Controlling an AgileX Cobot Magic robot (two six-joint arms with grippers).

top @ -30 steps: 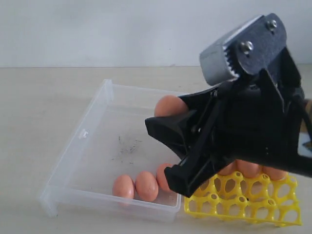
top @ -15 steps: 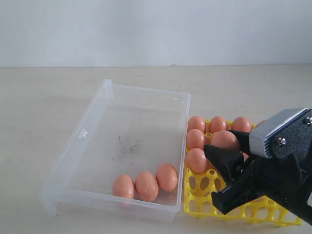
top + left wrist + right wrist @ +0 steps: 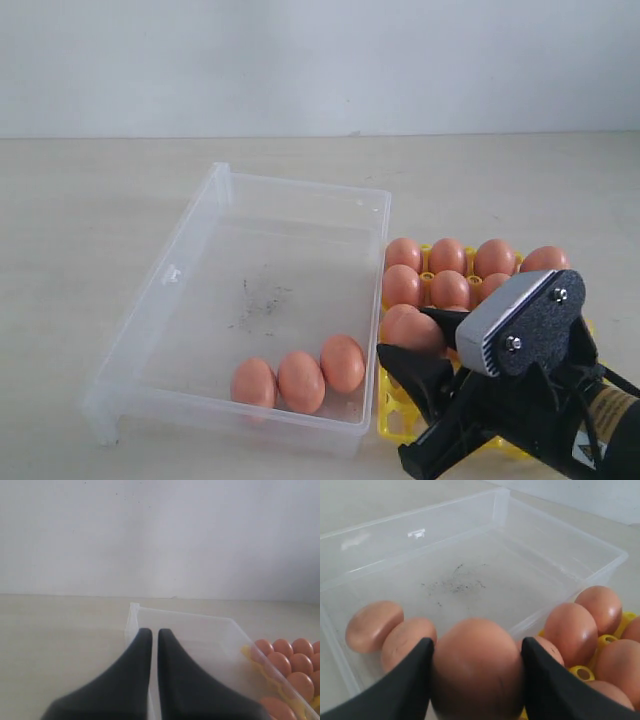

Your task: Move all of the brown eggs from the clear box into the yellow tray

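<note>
My right gripper (image 3: 477,647) pinches one brown egg (image 3: 477,675), whose long axis runs along the fingers (which end leads, I cannot tell). It hangs low over the yellow tray (image 3: 386,420), at the near corner beside the clear box (image 3: 215,190). A second ago it rode high above the box's rim. Three eggs (image 3: 298,380) remain in the box. My left gripper (image 3: 155,632) is pressed together, empty.

**A robot test room**

This looks like a lab for trying out robots. The wall (image 3: 300,60) is plain white, and the table (image 3: 80,220) is plain and pale. A black robot arm (image 3: 530,400) hangs over it. A box (image 3: 165,290), a tray (image 3: 393,420) and eggs (image 3: 301,381) are set out like a test.
</note>
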